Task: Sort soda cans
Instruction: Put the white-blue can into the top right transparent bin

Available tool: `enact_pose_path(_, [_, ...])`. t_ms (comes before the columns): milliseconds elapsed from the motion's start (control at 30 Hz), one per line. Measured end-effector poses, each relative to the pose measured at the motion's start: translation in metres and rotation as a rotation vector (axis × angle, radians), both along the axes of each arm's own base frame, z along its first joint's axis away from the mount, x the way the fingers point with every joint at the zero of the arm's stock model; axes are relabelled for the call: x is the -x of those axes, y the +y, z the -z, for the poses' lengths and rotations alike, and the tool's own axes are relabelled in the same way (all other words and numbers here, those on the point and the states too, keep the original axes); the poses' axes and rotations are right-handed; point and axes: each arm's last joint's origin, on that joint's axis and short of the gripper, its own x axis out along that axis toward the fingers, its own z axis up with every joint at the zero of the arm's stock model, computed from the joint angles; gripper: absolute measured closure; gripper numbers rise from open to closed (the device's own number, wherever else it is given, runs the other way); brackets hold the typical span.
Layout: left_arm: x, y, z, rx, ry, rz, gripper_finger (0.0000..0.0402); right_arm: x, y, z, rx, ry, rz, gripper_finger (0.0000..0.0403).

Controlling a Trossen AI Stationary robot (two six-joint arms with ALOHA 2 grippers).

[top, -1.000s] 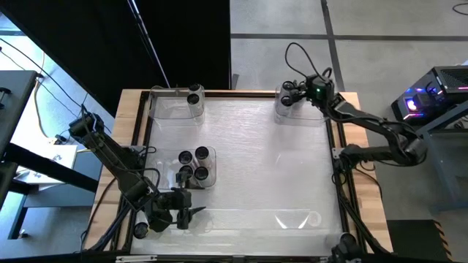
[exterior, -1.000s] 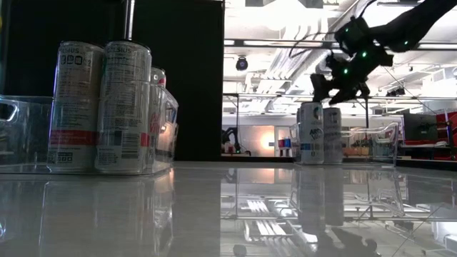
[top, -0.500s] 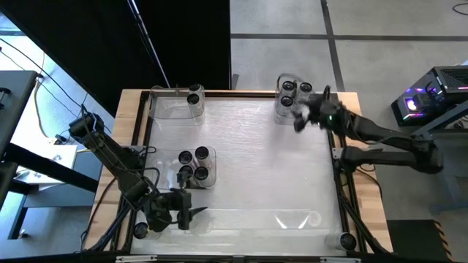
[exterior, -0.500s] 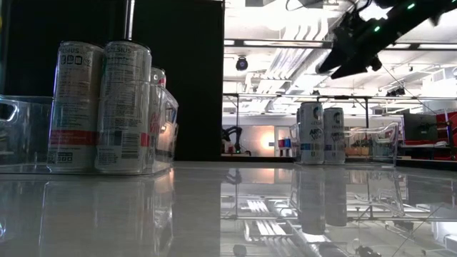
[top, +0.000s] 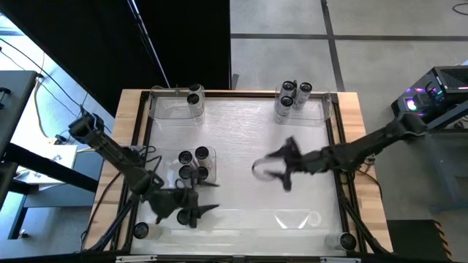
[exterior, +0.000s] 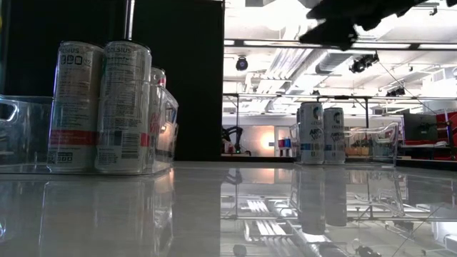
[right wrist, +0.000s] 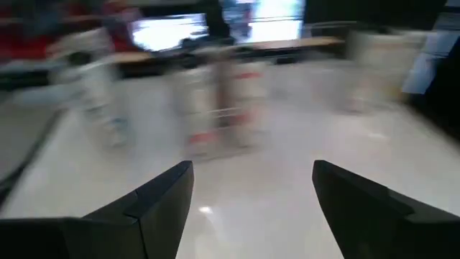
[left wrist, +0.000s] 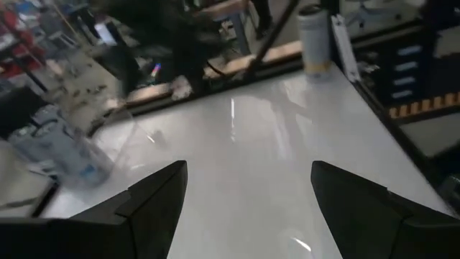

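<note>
The soda cans stand upright in groups. Several fill a clear tray (top: 196,165) left of the table's middle, seen close in the low view (exterior: 100,107). Three stand in the far-right tray (top: 293,95), one group in the far-left tray (top: 194,97). Single cans stand at the near-left corner (top: 140,230) and the near-right corner (top: 346,239). My left gripper (top: 212,197) (left wrist: 248,187) is open, just near of the middle tray. My right gripper (top: 272,172) (right wrist: 251,187) is open and empty, above the table's middle, its fingers toward the middle tray.
An empty clear tray (top: 296,218) lies along the near edge, right of my left gripper. A raised dark frame (top: 338,157) borders the white tabletop. Bare tabletop lies between the middle tray and the right edge, under the right arm.
My right gripper has risen from the far-right tray, leaving three cans standing there, and swept fast toward the table's middle and near side. My left gripper has shifted a little to the right and toward the middle tray. No can has moved in the other trays.
</note>
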Motion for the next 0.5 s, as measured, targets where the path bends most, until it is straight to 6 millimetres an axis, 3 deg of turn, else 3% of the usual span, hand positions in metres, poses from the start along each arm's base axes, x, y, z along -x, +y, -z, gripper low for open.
enact_pose_path(233, [-0.029,0.040,-0.006,-0.039,-0.038,-0.097,0.0110,-0.058,0.028,0.038,-0.047,-0.188,-0.309,0.0123])
enact_pose_path(367, [-0.039,0.062,-0.007,-0.082,-0.031,-0.161,0.0110,-0.076,0.024,0.056,-0.050,-0.268,-0.307,0.0123])
enact_pose_path(500, [-0.047,0.081,-0.006,-0.122,-0.012,-0.183,0.0110,-0.085,0.012,0.070,-0.046,-0.243,-0.260,0.0123])
